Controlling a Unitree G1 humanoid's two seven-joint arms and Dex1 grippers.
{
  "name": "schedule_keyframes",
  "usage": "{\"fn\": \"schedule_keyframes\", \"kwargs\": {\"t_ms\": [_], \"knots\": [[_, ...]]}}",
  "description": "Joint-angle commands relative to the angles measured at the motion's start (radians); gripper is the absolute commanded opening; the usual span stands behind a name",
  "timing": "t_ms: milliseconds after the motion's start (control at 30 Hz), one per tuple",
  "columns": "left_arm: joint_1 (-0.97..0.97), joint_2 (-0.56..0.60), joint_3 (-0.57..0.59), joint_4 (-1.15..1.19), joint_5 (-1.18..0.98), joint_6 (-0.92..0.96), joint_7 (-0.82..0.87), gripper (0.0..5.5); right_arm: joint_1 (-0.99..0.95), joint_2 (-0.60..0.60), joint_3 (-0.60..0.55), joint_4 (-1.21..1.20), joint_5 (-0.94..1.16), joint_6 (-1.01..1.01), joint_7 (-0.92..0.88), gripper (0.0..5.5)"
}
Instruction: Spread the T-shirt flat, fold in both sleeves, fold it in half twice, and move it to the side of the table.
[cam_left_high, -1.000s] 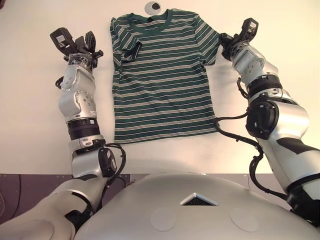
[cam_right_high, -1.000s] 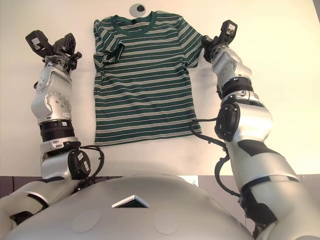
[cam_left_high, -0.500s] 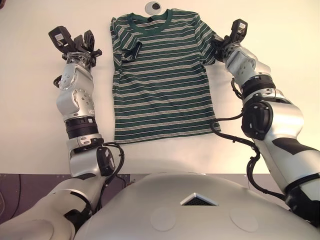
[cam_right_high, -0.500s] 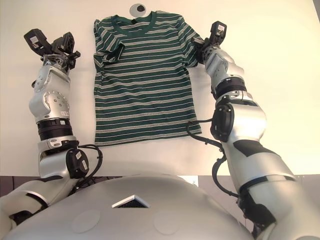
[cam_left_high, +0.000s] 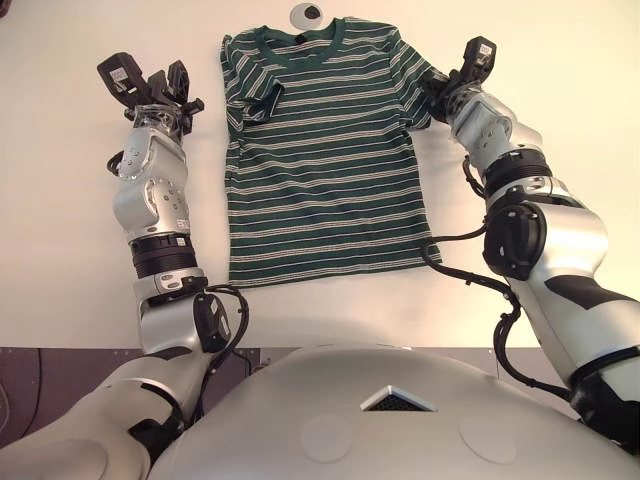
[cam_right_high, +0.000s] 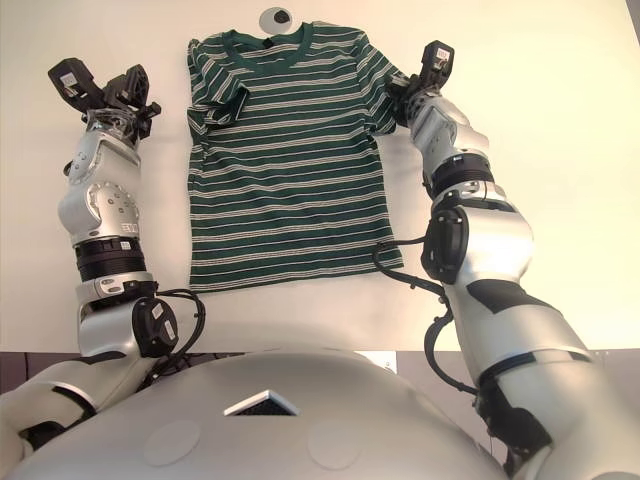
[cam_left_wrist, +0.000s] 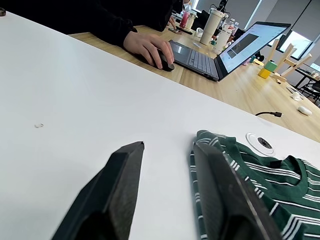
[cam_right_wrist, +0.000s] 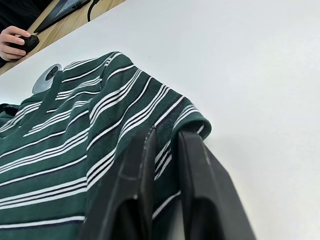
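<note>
A green T-shirt with white stripes lies flat on the white table, collar at the far side. Its left sleeve is folded in over the chest. My right gripper is at the outer edge of the right sleeve. Its fingers are shut on the sleeve's hem, with striped cloth pinched between them. My left gripper hangs open over bare table, a short way left of the shirt's shoulder. Nothing sits between its fingers.
A round cable grommet sits in the table just beyond the collar. Bare table lies on both sides of the shirt. The table's front edge runs close to my body. Beyond the table, a person's hand rests by a laptop on a wooden desk.
The right gripper moved inward from beside the shirt onto the right sleeve's edge, then held still. The left arm shifted only slightly.
</note>
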Motion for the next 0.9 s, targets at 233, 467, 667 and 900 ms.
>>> {"fn": "schedule_keyframes", "kwargs": {"t_ms": [233,467,667,900], "knots": [[0.004,-0.003,-0.001,-0.010,-0.003,0.010,0.004,1.78,-0.018,0.014,-0.001,-0.055,-0.009,-0.063,0.004,0.03],[0.011,-0.011,-0.002,-0.018,-0.004,0.009,0.007,1.78,0.090,0.136,0.165,-0.355,-0.073,-0.040,0.062,0.03],[0.015,-0.017,0.000,-0.023,-0.003,0.006,0.009,1.78,0.105,0.215,0.283,-0.446,-0.135,0.079,0.040,0.03],[0.009,-0.018,0.002,-0.018,-0.001,0.002,0.009,1.78,0.058,0.198,0.256,-0.355,-0.123,0.095,0.014,0.31]]}}
